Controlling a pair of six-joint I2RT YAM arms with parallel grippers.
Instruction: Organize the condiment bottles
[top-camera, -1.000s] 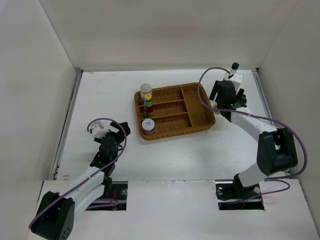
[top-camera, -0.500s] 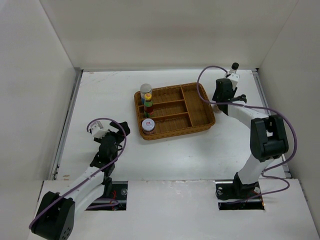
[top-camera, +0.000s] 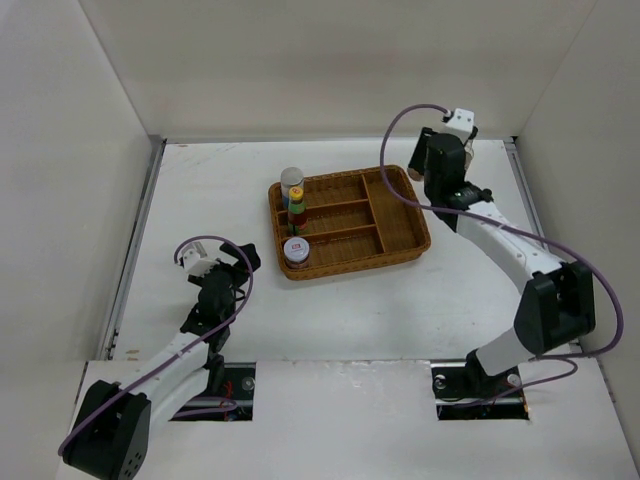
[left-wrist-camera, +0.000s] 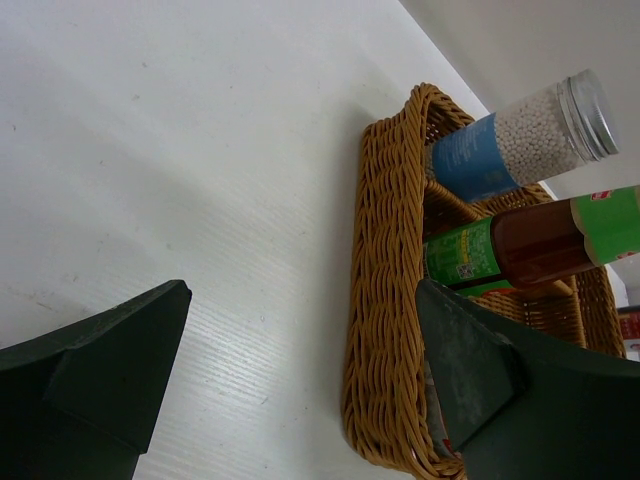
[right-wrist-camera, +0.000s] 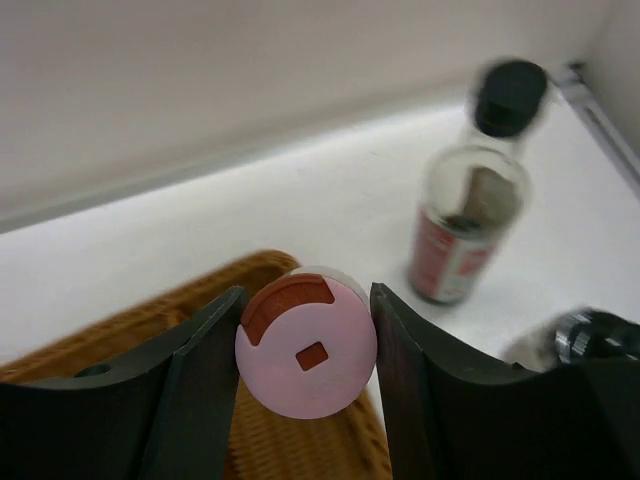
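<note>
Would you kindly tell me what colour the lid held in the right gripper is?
The shaker lid is pink; right wrist view shows it best.

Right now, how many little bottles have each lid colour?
White or silver lid: 2, blue-labelled jar, red-labelled jar
Green-yellow cap: 1, red bottle
Pink lid: 1, shaker in right fingers
Black cap: 1, tall clear bottle
Total: 5, one blurred thing uncounted
</note>
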